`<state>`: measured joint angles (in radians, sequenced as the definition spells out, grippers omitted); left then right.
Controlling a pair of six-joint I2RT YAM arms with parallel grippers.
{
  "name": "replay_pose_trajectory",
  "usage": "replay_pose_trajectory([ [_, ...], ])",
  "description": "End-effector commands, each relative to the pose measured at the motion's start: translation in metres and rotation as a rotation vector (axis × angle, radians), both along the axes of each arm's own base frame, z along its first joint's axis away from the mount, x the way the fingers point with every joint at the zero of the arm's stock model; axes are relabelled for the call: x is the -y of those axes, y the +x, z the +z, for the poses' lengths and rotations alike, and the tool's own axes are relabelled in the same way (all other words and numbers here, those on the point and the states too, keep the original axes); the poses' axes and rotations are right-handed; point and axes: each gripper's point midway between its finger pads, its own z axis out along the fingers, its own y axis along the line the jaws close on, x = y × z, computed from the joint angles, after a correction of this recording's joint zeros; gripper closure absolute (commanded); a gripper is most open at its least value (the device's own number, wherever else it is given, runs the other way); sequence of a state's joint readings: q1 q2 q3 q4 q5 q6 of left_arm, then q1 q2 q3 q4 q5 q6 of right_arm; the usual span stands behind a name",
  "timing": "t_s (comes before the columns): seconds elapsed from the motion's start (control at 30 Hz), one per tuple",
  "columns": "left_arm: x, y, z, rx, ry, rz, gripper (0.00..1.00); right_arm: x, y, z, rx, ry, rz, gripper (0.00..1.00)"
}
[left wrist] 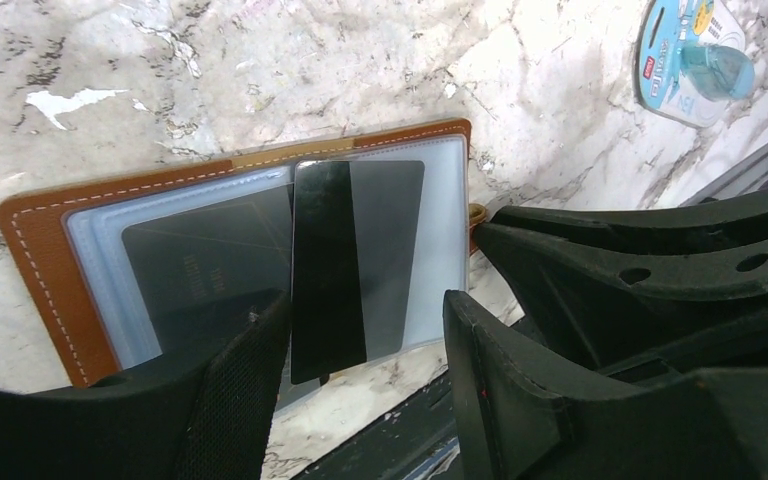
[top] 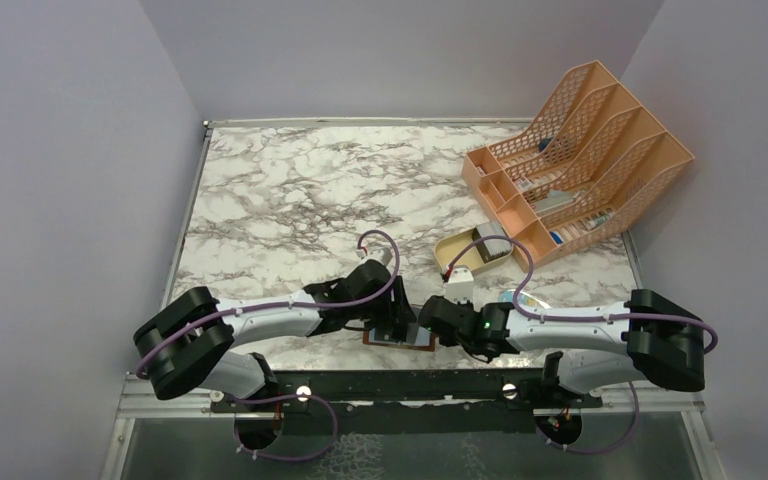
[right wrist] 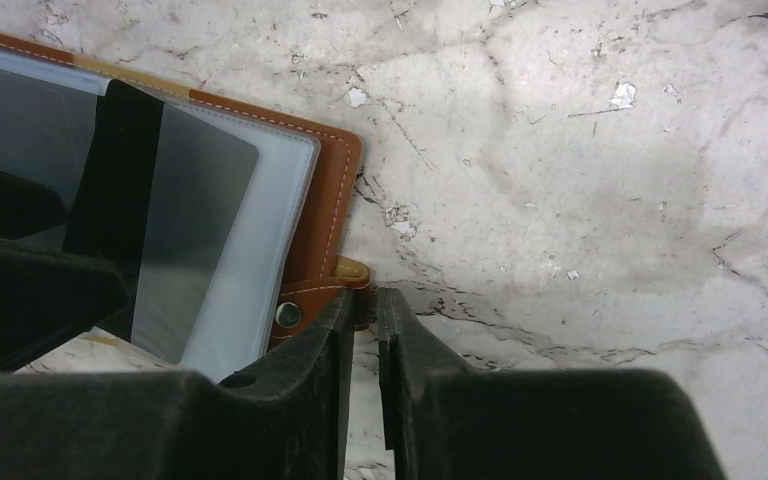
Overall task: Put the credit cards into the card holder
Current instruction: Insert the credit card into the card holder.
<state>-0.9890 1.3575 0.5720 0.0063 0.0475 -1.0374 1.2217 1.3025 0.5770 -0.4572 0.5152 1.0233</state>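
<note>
The brown card holder [left wrist: 50, 260] lies open flat near the table's front edge [top: 398, 340]. A dark credit card [left wrist: 360, 260] with a black stripe sits upright over its right clear sleeve, its lower end about level with the sleeve's edge. Another dark card [left wrist: 200, 270] shows inside the left sleeve. My left gripper [left wrist: 360, 310] is open, its jaws wide either side of the striped card's lower end without pinching it. My right gripper [right wrist: 363, 300] is nearly shut at the holder's [right wrist: 335, 200] snap tab, beside the metal stud [right wrist: 287, 315], pinching the tab's edge.
A blue-and-clear packet [left wrist: 695, 60] lies just right of the holder. The tan oval tray [top: 465, 255] and the orange mesh rack [top: 580, 160] stand at the back right. A black rail [top: 400, 385] runs along the near edge.
</note>
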Motion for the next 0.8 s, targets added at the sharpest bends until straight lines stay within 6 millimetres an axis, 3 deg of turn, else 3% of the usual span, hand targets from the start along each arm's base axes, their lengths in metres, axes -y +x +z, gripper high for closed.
replay_pose_trajectory([
  [0.0,0.006,-0.01,-0.004,-0.046,-0.046,-0.01,0.4,0.001,-0.002,-0.009,-0.017,-0.003,0.002,0.85],
  [0.77,0.023,-0.01,0.01,-0.033,-0.142,-0.017,0.4,-0.004,-0.008,-0.01,-0.045,0.021,0.017,0.86],
])
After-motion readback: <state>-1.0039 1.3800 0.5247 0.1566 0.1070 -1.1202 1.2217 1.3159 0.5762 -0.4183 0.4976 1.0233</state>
